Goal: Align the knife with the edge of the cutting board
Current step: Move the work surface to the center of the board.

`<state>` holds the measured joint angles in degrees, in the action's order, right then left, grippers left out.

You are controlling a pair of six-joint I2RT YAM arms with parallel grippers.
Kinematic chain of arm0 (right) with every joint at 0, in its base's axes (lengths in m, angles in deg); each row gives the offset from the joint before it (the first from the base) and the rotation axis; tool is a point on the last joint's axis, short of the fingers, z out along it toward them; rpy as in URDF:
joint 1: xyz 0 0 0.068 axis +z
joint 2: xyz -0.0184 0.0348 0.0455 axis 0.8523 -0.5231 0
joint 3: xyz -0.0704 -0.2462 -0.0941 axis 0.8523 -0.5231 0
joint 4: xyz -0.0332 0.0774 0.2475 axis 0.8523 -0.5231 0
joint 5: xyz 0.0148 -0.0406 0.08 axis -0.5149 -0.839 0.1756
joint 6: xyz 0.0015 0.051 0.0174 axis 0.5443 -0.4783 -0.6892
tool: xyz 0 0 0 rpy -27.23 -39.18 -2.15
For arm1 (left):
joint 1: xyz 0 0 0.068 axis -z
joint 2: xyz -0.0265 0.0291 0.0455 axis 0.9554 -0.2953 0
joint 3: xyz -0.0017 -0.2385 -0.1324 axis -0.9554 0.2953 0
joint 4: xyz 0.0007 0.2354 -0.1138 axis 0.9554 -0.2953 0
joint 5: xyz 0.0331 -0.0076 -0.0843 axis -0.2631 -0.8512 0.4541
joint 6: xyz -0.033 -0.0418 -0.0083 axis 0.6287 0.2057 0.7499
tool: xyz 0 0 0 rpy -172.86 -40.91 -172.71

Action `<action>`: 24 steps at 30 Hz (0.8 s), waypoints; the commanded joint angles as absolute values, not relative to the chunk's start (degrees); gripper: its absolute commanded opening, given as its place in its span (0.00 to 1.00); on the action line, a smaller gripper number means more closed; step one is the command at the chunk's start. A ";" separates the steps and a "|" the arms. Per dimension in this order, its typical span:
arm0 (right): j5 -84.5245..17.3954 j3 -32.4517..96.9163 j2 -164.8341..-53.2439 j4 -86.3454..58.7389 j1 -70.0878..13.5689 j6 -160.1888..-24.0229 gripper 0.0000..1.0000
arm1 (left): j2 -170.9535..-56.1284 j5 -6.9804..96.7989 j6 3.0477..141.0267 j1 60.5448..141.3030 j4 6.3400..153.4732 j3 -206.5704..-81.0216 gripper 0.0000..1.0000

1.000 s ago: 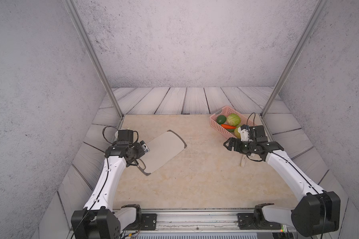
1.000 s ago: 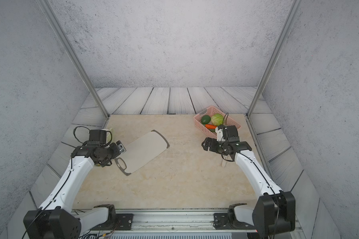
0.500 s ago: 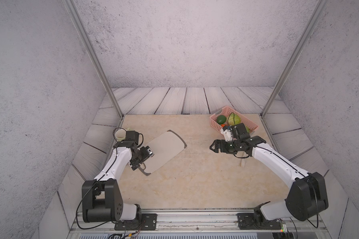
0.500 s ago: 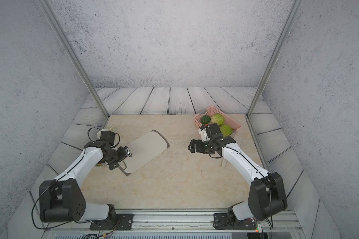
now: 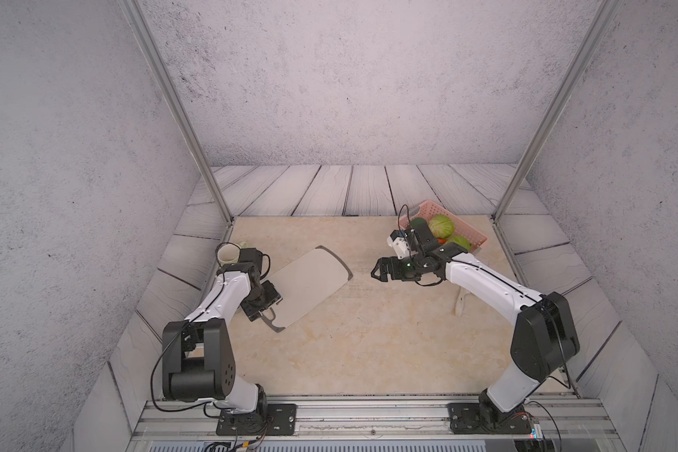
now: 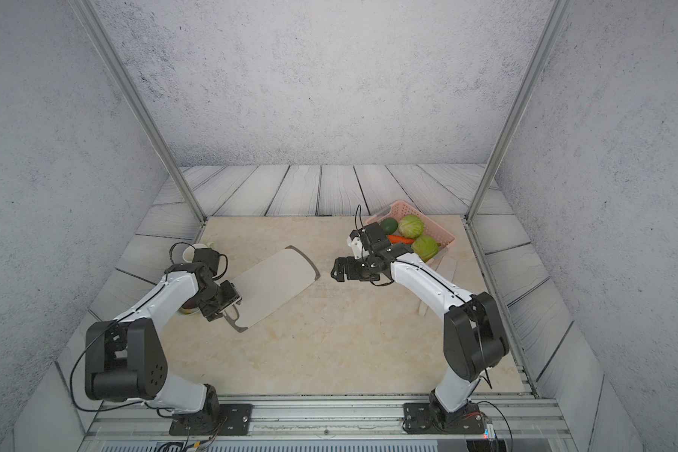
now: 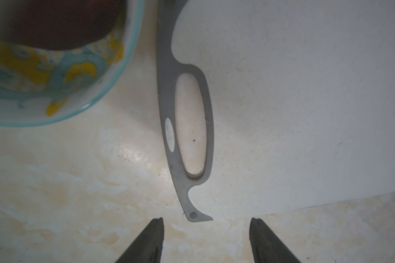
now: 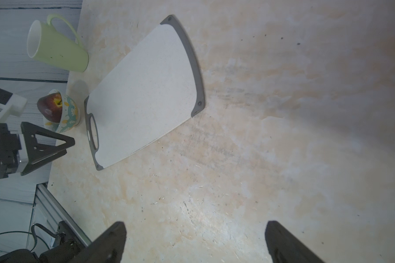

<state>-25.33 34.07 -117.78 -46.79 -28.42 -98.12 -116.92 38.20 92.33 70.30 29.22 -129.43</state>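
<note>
Knife (image 5: 460,303) was seen lying flat near the right edge of the counter (image 5: 368,344), partly hidden under the right arm (image 5: 486,281) and just beside the basket (image 5: 471,228). It was well apart from the board (image 5: 310,281), which was laid askew toward the left edge. The right gripper (image 5: 377,270) was held wide open and empty above the middle of the counter, pointed toward the board and away from the knife. The left gripper (image 7: 206,222) was held partly open with nothing between its jaws, just off the board's slotted corner.

If those jaws were closed or pushed forward there, the board could be caught by its corner and swung. The bowl (image 7: 66,75), set just beside that end, could then be knocked toward the left edge, and a new line would have to be matched. The knife could be swept by the right arm's own link or driven against the basket. A thin, flat blade could be slid rather than lifted, and the slanted board edge could easily be missed.
</note>
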 commanded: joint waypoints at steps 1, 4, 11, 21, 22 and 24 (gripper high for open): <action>-26.12 36.14 -119.88 -48.39 -27.37 -97.50 0.99 | -118.07 36.80 92.38 68.37 26.75 -130.85 0.63; -26.14 37.60 -122.00 -48.12 -26.85 -97.27 0.99 | -119.08 37.06 92.43 67.09 26.60 -131.07 0.60; -26.48 47.63 -131.44 -51.68 -25.56 -96.21 0.99 | -123.96 36.96 92.40 65.68 26.82 -132.07 0.58; -30.18 61.12 -142.90 -54.35 -23.96 -95.35 0.99 | -131.26 34.58 91.33 64.76 25.49 -136.72 0.51; -30.46 62.36 -144.05 -54.74 -23.96 -95.35 0.99 | -131.93 34.28 91.15 64.77 25.38 -137.14 0.51; -30.71 65.09 -146.18 -56.13 -23.82 -95.24 0.99 | -133.06 33.65 90.68 64.78 25.24 -138.15 0.48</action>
